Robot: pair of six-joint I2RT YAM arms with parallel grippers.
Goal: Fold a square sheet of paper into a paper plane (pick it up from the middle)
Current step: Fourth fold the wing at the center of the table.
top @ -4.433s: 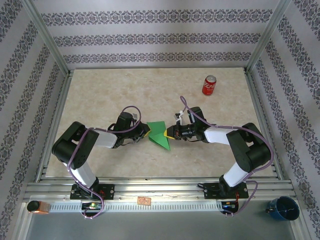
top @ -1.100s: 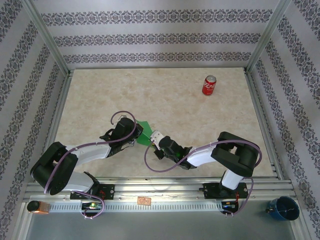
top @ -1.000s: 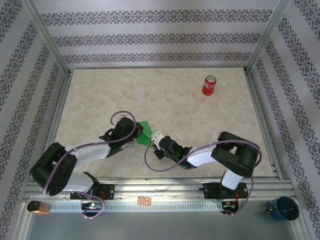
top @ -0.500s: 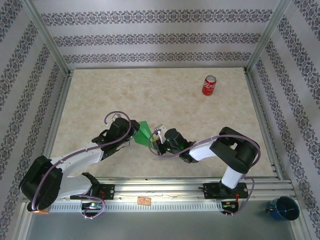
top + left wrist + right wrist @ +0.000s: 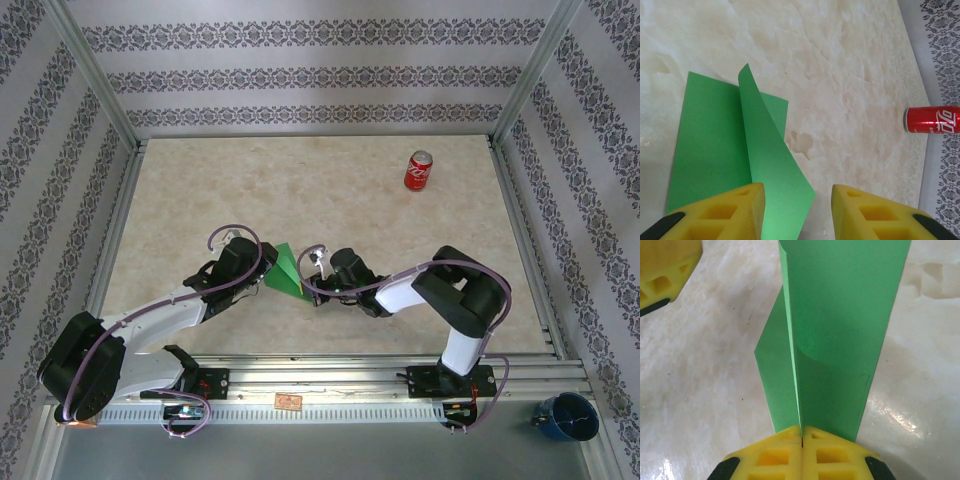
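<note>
Our right tool [image 5: 802, 434] pinches the thin bright green sheet of paper [image 5: 840, 315], part folded, low on the pale stone-look counter [image 5: 330, 190]. Our left tool [image 5: 796, 192] is spread apart beside it. With one tool holding, the loose flap could spring open and spoil the fold, we think.

The top camera looks steeply down from above and behind the arm bases, far enough back to take in the whole table [image 5: 200, 180]. The left wrist camera looks obliquely over the tabletop, past its fingers [image 5: 715, 215], toward the can [image 5: 932, 120]. The right wrist camera sits nearer, over its fingers [image 5: 775, 460]. All three share the paper [image 5: 284, 272].
</note>
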